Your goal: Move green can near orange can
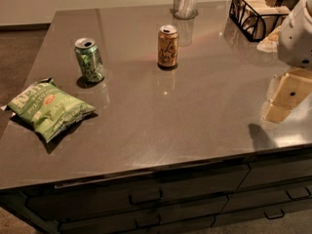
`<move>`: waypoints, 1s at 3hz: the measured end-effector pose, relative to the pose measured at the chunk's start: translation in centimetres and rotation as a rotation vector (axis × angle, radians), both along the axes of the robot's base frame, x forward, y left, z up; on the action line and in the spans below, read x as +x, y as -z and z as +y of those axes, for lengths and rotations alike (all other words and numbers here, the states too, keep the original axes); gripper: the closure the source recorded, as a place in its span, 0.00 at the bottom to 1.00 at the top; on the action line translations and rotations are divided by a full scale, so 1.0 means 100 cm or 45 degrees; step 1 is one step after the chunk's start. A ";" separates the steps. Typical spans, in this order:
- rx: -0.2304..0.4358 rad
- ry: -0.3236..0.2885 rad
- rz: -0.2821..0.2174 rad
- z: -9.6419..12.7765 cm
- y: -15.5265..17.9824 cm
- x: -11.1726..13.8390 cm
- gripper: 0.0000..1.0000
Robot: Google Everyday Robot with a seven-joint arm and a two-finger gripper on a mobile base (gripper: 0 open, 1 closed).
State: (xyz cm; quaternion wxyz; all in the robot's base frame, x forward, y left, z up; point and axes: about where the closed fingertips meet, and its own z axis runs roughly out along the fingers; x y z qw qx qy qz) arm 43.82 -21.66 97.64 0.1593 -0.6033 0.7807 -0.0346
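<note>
The green can (89, 60) stands upright on the left part of the grey countertop (195, 106), with green-and-white sides and a silver top. The orange can (168, 46) stands upright to its right and a little farther back, well apart from it. My gripper (284, 100) hangs at the far right edge of the view, above the counter's right side, under the white arm (297, 33). It is far from both cans and touches neither.
A flat green chip bag (48, 107) lies near the counter's front left corner. A clear glass jar (185, 1) stands at the back centre. A black wire basket (256, 14) sits at the back right. Drawers (146, 196) run below the front edge.
</note>
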 end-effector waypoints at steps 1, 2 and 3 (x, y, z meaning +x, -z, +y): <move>0.000 0.000 0.000 0.000 0.000 0.000 0.00; 0.046 0.029 0.049 0.009 0.000 0.015 0.00; 0.209 0.067 0.077 0.041 0.004 0.052 0.00</move>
